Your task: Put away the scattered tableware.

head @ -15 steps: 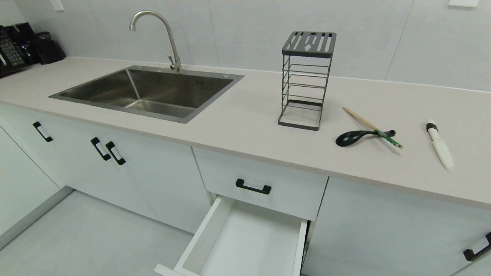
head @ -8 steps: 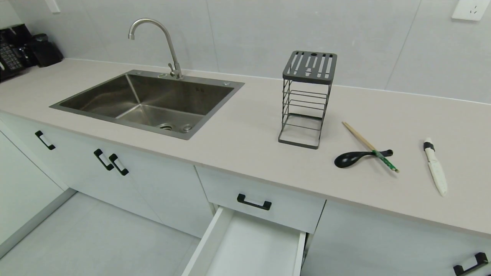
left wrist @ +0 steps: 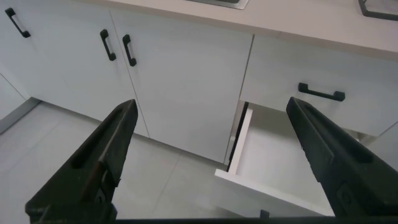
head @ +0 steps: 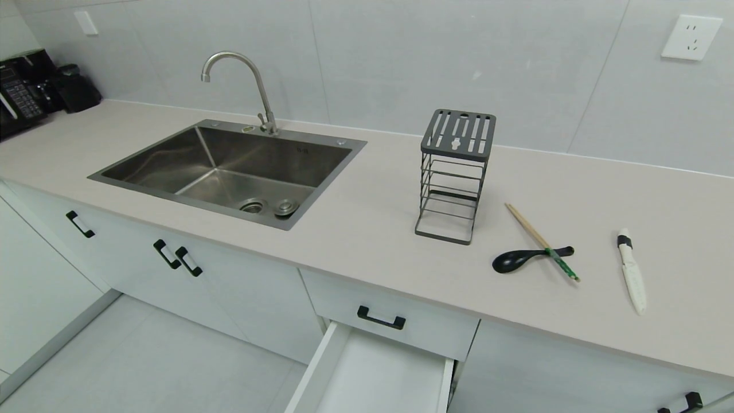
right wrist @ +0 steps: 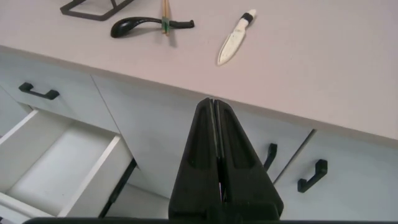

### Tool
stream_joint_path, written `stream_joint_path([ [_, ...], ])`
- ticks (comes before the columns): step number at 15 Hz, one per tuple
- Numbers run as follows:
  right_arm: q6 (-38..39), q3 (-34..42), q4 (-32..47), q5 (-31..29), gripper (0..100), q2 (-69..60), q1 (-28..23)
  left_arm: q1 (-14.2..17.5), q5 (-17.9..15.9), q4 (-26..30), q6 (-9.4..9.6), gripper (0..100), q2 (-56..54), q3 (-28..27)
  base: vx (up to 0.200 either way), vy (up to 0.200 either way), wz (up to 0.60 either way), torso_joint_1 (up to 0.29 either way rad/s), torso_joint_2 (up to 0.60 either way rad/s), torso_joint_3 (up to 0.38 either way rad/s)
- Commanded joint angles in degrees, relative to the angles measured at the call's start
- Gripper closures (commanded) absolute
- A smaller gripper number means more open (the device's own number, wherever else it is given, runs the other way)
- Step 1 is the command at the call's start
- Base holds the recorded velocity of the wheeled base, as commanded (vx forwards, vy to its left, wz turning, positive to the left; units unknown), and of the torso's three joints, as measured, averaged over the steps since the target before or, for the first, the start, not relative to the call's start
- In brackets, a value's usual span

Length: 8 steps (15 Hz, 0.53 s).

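Scattered tableware, so: a glossy black spoon (head: 519,259), a pair of wooden chopsticks with green tips (head: 539,240) lying across its handle, and a white sheathed knife with a black band (head: 631,271) off at the spoon's 3 o'clock. All of it is loose on the beige countertop (head: 373,229), spoon at roughly 4 o'clock from the dark grey wire rack with a slotted top (head: 456,172). My guess is those slots are where the long stuff goes, and the white drawer (head: 378,378) hanging open below takes the rest. My right gripper (right wrist: 212,106) is pinched fully closed on nothing, low in front of the cabinets, tableware up around its 11 to 12 o'clock. My left gripper (left wrist: 210,106) is spread wide near the drawer.
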<state>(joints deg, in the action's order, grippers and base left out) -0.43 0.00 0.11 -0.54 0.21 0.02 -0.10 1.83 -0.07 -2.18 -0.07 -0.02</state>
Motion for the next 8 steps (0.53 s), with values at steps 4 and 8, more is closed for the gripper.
stream_joint_path([
  [4,0.16,0.0,-0.11,-0.08,0,-0.21,-0.02,0.01,0.02,-0.01,-0.02,0,0.07,0.02,0.0,0.0,0.0,0.008,-0.01,-0.007],
  [8,-0.19,0.0,-0.02,0.18,0,-0.21,0.06,0.01,0.02,-0.01,-0.02,0,0.07,0.02,0.0,0.0,0.0,0.0,0.0,0.0],
])
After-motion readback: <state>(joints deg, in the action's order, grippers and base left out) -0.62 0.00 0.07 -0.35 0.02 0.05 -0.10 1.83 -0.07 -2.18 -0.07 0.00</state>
